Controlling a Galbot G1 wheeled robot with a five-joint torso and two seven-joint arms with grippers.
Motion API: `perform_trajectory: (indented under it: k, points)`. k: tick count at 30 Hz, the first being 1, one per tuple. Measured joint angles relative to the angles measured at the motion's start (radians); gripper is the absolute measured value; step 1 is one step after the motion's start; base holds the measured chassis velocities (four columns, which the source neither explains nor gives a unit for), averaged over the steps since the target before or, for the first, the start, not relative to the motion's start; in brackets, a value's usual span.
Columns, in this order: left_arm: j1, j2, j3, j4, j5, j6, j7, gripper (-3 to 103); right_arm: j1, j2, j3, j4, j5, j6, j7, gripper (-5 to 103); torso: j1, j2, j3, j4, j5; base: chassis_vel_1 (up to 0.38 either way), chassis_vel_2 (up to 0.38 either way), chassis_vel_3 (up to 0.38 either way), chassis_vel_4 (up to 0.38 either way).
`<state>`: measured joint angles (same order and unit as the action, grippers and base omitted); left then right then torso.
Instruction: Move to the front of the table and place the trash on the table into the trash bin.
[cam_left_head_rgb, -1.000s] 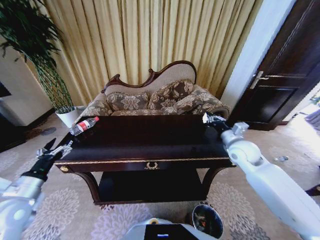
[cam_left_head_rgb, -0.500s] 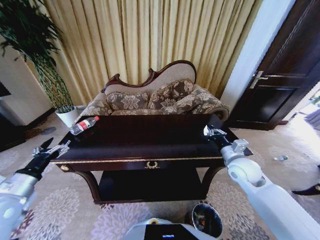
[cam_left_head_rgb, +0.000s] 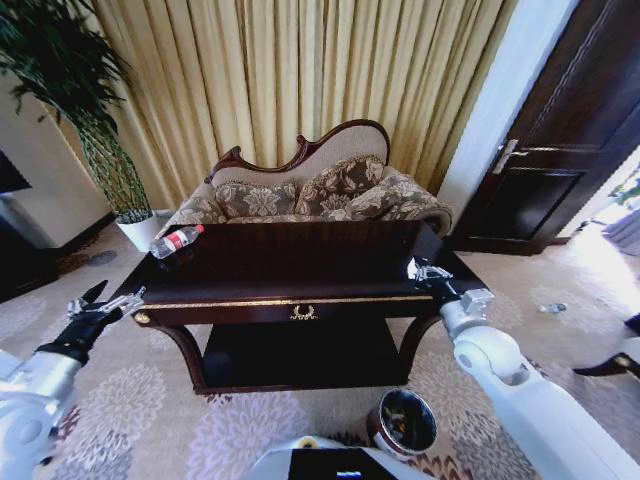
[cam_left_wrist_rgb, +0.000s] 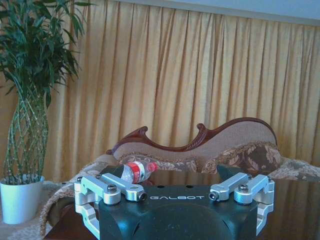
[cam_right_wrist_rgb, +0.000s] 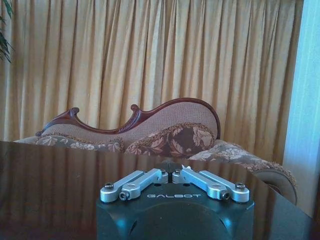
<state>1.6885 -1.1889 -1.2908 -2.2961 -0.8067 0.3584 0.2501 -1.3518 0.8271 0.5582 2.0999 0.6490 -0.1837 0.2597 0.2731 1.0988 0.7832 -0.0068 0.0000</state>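
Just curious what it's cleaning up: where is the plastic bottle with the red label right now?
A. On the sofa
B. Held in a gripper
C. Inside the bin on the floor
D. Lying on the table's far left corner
D: the bottle lies on its side on the table, near the sofa-side left corner.

Dark glossy table (cam_left_head_rgb: 300, 275) with gold trim; clear bottle (cam_left_head_rgb: 176, 241) with red label; brown floral sofa (cam_left_head_rgb: 320, 195); golden curtains (cam_left_head_rgb: 300, 80); flowered carpet (cam_left_head_rgb: 150, 400).

One counter (cam_left_head_rgb: 300, 290), two bottles (cam_left_head_rgb: 176, 241), one trash bin (cam_left_head_rgb: 403, 423), one sofa (cam_left_head_rgb: 310, 190), one potted plant (cam_left_head_rgb: 75, 110); scraps perhaps too small to count.
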Motion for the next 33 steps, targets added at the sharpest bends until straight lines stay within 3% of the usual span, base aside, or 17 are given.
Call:
perform_trajectory:
  k: [16,18,28,33]
  points:
    - [0.013,-0.030,0.007,-0.020,0.010,-0.002,0.003,100,-0.067,0.056,-0.003,-0.092,-0.081,0.035,-0.073,0,0.000,0.000,0.000,0.0000,-0.0001,0.081,-0.079,-0.080,0.080]
    - [0.016,-0.038,0.007,-0.019,0.011,-0.004,0.006,100,-0.111,0.086,0.001,-0.147,-0.130,0.051,-0.094,0,0.000,0.000,0.000,-0.0004,0.0001,0.000,0.000,0.000,0.000]
    - [0.017,-0.044,0.010,-0.017,0.010,-0.021,0.021,100,-0.154,0.161,0.001,-0.413,-0.180,0.055,-0.164,0,0.000,0.000,0.000,0.0000,0.0001,0.000,0.000,0.000,0.000]
    - [0.021,-0.052,0.012,-0.018,0.013,-0.021,0.022,100,-0.160,0.187,-0.001,-0.592,-0.269,0.141,-0.207,0,0.000,0.000,0.000,-0.0001,0.0000,0.000,0.000,0.000,0.000]
